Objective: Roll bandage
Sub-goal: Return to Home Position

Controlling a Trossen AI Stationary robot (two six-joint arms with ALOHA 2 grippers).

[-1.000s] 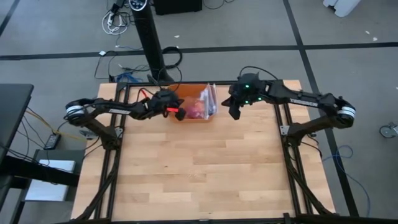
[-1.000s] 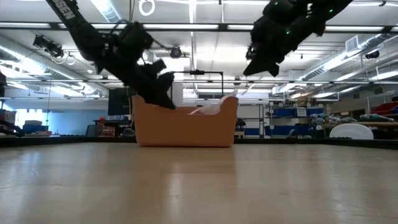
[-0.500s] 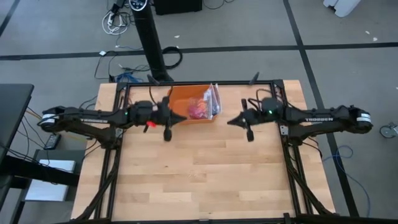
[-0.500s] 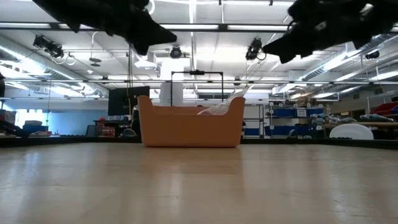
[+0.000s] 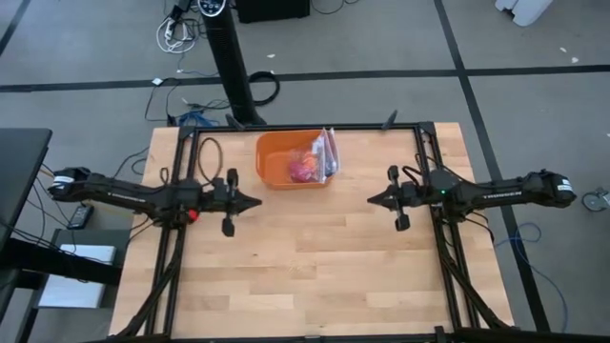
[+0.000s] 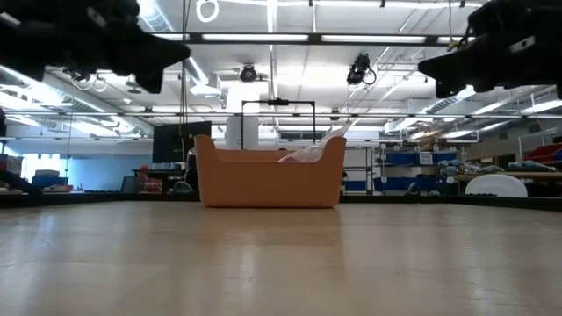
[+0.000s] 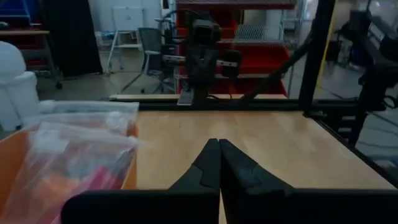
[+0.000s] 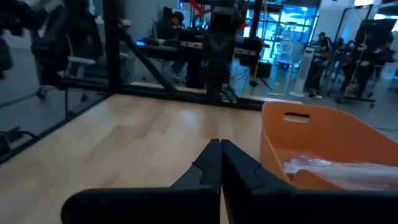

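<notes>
The bandage [image 5: 303, 171] is a soft magenta bundle inside a clear crinkled bag [image 5: 325, 155], and the bag sits in an orange plastic tub [image 5: 271, 145]. The tub is rectangular with rounded corners and a slot handle in its end wall. It lies between the two grippers and forward of both: to the right of the left gripper [image 5: 254, 201], to the left of the right gripper [image 5: 373, 199], and well apart from each.

In the low view the bag's top pokes above the tub's rim. In the left wrist view the bag [image 7: 69, 154] shows wrinkled and glossy, with red-pink cloth dim behind the plastic.

Both arms lie stretched out high over the bench [image 5: 315, 262], their tips pointing toward each other across its middle. The left gripper is clenched on nothing, its dark fingers [image 7: 205, 163] pressed together. The right gripper is likewise clenched on nothing, fingers [image 8: 235, 163] meeting in a narrow wedge.

The bench is pale wood in butcher-block strips, edged by a black metal frame [image 5: 334, 127]. Around it is grey floor [image 5: 534, 38] with dark lines and loose cables [image 5: 176, 33]. Long ceiling lights [image 6: 272, 38] and shelving fill the room behind the tub.
</notes>
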